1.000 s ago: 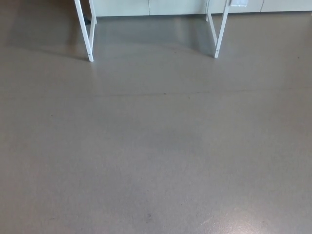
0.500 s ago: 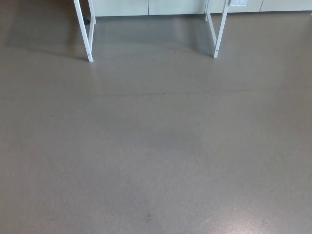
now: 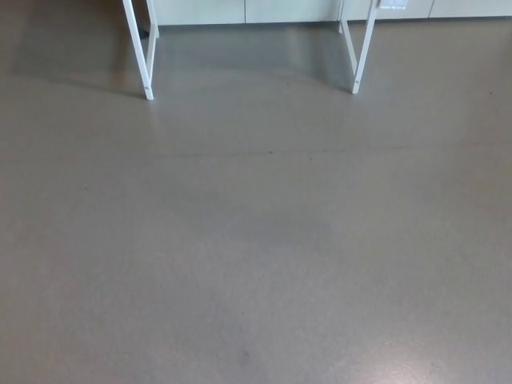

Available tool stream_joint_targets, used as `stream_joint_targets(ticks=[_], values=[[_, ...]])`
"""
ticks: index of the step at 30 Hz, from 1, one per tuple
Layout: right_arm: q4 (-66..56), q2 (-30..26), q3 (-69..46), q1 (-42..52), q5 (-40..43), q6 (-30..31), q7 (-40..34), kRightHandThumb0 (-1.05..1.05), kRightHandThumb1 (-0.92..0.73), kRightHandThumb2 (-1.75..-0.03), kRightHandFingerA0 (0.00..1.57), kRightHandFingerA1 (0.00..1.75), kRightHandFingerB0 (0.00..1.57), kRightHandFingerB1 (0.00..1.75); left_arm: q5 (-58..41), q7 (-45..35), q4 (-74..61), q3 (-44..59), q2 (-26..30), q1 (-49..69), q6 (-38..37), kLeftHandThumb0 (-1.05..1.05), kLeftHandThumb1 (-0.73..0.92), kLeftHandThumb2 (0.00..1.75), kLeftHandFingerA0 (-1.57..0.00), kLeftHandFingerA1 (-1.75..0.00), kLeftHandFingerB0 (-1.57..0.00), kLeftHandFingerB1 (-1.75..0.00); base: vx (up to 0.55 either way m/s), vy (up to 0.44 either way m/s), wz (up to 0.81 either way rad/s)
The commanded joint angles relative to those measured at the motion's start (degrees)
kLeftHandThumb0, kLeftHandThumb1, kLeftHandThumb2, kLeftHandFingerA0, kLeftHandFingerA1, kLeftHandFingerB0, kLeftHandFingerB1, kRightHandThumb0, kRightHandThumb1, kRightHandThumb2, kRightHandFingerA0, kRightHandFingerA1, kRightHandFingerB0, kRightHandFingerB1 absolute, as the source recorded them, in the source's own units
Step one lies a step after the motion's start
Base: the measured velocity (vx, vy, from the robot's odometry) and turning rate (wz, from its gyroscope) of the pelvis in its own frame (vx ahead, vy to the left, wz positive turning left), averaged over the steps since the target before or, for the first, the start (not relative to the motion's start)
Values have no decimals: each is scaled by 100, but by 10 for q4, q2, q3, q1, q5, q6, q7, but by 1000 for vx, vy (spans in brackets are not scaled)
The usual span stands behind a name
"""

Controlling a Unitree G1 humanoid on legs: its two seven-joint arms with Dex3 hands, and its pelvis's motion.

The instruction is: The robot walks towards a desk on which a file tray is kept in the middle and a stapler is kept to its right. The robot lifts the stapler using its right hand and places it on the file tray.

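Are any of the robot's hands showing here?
No, only the grey floor and the white desk legs at the top edge show.

Pretty much all grey floor (image 3: 256, 264) from up here, smooth and a bit shiny. At the far end, the bottoms of a desk: left pair of white legs (image 3: 142, 60) and right pair of white legs (image 3: 360, 56), each pair splayed in a narrow V. There's a soft shadow (image 3: 248, 56) between them. Pale cabinet fronts (image 3: 288, 10) run along the back edge. A faint seam (image 3: 264, 152) crosses the floor, with a bright glare patch (image 3: 400, 370) near the bottom right.
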Motion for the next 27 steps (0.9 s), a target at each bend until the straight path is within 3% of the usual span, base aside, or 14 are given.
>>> stream_joint_targets(ticks=[1, 3, 4, 6, 9, 10, 11, 12, 13, 21, 23, 24, 25, 27], values=[[-3, -12, 10, 0, -9, -5, 3, -68, -66, -60, 25, 52, 0, 29, -6, -5, 8, 2, 9, -7, 15, -35, 59, 109, -2, -50, 0, -49, -128, -22, 33], [-7, -12, 10, 3, -7, -3, 2, -65, -66, -58, 20, 51, 0, 29, -6, -5, -5, 1, 9, -1, 17, -35, 60, 110, -2, -51, 0, -49, -134, -22, 12], [-17, -11, 11, 6, -9, 3, -6, -69, -50, -88, 21, 58, 2, 25, -8, -5, -8, 3, 7, 1, 18, -35, 60, 109, -2, -51, 0, -49, 0, 0, 0], [-28, -11, 13, 13, -13, 0, -12, -65, -66, -60, 20, 51, 0, 30, -10, 0, 9, 6, 7, -9, 22, -35, 58, 108, -2, -50, 0, -49, 0, 0, 0], [-41, -11, 12, 19, -11, 8, -8, -65, -67, -60, 18, 50, 0, 29, -10, -2, -10, 4, 8, -2, 32, -35, 59, 109, -2, -51, 0, -49, 23, 131, -5], [-26, -7, 2, 9, 2, 9, -3, -68, -48, -87, 24, 62, 0, 30, -4, 1, -5, 0, 9, -4, 28, -63, 68, 79, -16, -47, -10, -42, 112, 209, -14], [-26, -11, 6, 10, -3, 6, 1, -66, -65, -59, 20, 53, 0, 29, -1, 2, -4, -2, 8, -1, 16, -58, 77, 62, -21, -43, -13, -35, 138, 285, -17], [-37, -14, 11, 14, -9, 15, -1, -67, -65, -59, 21, 51, 0, 29, -3, -1, -8, -1, 9, 2, 15, -58, 78, 62, -19, -42, -14, -35, 349, 537, 56], [-41, -12, 12, 17, -10, 16, -4, -67, -67, -60, 20, 50, 0, 29, -3, -2, -7, -2, 9, 2, 12, -35, 59, 109, -2, -50, 0, -49, 292, 507, -45], [-18, -17, 21, 3, -18, 11, -3, -65, -67, -60, 17, 49, 0, 27, 1, 2, 17, -8, 11, -11, 10, -35, 59, 109, -2, -50, 0, -49, 174, 137, 6], [-16, -9, 6, 4, 0, 7, -1, -71, -49, -88, 18, 59, 1, 29, 6, 6, 28, -12, 12, -15, 3, -35, 58, 108, -1, -50, 0, -49, 169, -79, 9], [-19, -12, 10, 4, -6, 3, -1, -65, -66, -60, 17, 52, 0, 31, 1, 4, 23, -10, 11, -14, 7, -35, 58, 108, -2, -50, 0, -49, 211, -132, 6], [-11, -7, 6, 1, -2, 2, -3, -66, -50, -85, 11, 54, 2, 28, -1, -1, 14, -9, 12, -7, 5, -36, 57, 108, -2, -50, 0, -49, 122, -161, 10], [-12, -6, 5, 1, -4, 4, -7, -65, -65, -61, 17, 50, 1, 31, -2, 1, 19, -9, 11, -11, 6, -35, 57, 108, -2, -50, 0, -49, 187, -223, 17]])
